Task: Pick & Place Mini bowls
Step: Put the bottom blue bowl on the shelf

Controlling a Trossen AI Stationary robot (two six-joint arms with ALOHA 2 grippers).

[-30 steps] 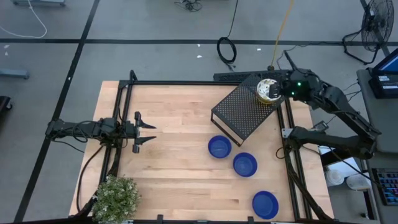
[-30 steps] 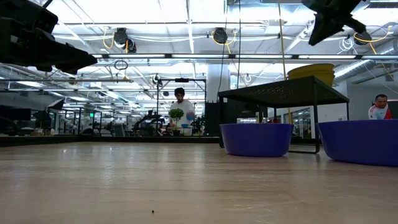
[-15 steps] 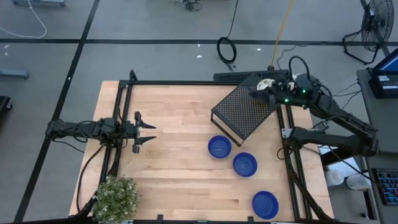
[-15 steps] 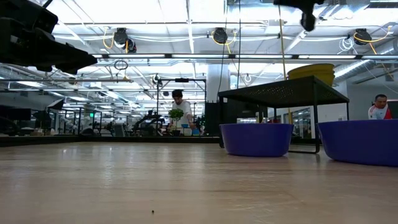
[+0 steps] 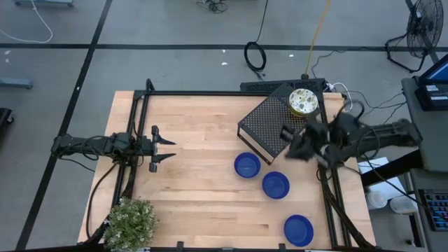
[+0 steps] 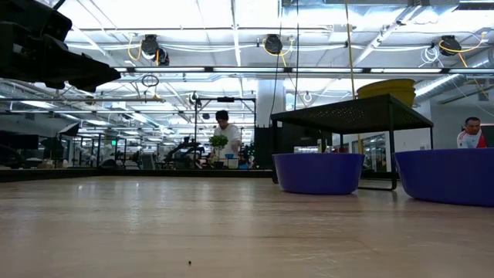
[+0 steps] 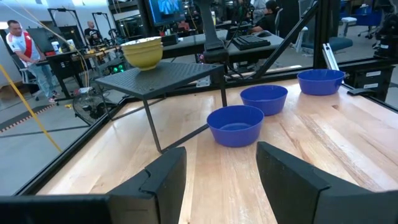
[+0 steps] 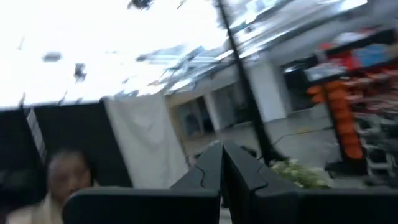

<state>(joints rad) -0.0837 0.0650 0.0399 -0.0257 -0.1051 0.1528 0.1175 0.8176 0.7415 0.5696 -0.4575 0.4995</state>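
Observation:
Cream-white speckled bowls (image 5: 303, 101) sit stacked on the far right corner of the black perforated box (image 5: 269, 126); in the left wrist view the stack (image 7: 143, 53) looks yellowish. Three blue bowls (image 5: 247, 165), (image 5: 276, 185), (image 5: 299, 229) stand on the table in a slanting row. My right gripper (image 5: 288, 140) is blurred, above the box's near right edge, and its fingers (image 8: 222, 163) are shut with nothing between them. My left gripper (image 5: 164, 148) waits open at the table's left side.
A potted plant (image 5: 129, 220) stands at the near left corner. A black frame (image 5: 140, 105) runs along the table's left, far and right edges. Bare wood lies between my left gripper and the blue bowls. People show in the room beyond the table.
My right gripper was at the cream bowl stack on the box's far right corner. It has come away and swung fast toward the near edge, now over the box's near right edge. The stack has stayed on the box.

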